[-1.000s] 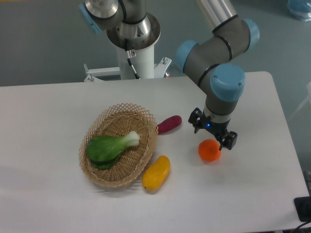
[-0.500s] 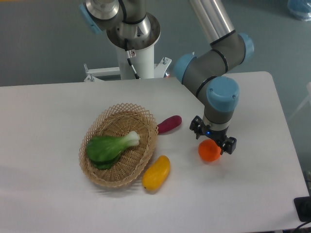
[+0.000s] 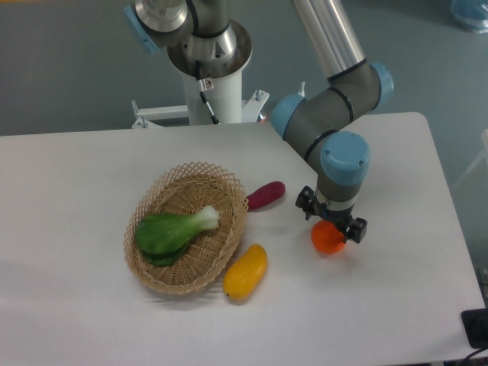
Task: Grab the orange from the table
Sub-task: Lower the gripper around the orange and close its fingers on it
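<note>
Small round bright-orange orange (image 3: 328,239) on white table (image 3: 396,305), bare surface right; black two-finger gripper (image 3: 331,221) open astride it. Purple oblong vegetable (image 3: 265,195) left.

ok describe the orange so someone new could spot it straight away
On the white table, look right of the wicker basket, directly under the end effector. The orange is the small round bright-orange ball there, unlike the elongated yellow fruit and purple vegetable.

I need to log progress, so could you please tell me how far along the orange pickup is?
Done: the claw is positioned directly over the small round bright-orange fruit, fingers straddling it. In hand: lowering the open claw around it. Left: closing on it and lifting it, since the orange sits on the flat white table.
</note>
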Robot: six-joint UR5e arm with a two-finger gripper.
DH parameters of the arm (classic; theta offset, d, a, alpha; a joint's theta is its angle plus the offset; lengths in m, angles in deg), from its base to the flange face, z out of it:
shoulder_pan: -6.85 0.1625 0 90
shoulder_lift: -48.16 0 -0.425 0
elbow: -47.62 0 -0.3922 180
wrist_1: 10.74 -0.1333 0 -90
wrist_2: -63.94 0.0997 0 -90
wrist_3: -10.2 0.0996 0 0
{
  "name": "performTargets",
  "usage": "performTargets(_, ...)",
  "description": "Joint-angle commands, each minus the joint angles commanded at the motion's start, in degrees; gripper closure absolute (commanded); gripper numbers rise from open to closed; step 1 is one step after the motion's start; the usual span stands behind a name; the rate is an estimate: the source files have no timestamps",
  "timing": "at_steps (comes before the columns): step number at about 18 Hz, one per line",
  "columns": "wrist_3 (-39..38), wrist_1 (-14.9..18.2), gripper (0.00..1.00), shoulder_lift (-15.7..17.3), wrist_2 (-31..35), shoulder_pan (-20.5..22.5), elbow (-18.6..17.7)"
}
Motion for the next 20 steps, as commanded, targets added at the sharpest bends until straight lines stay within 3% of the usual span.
performTargets(11, -0.6, -2.1, 0.0, -1.6, 0.2, 0.0, 0.6)
performTargets(12, -0.6, -2.0, 0.05, -1.6, 0.2, 0.0, 0.8)
performTargets(13, -0.6, -2.0, 0.18, -1.5, 0.2, 0.0, 0.7)
performTargets(15, -0.5, -2.0, 0.29, -1.3, 0.2, 0.0, 0.7)
performTargets(20, 0.0, -1.9, 0.32, -1.1, 0.1, 0.0, 1.0)
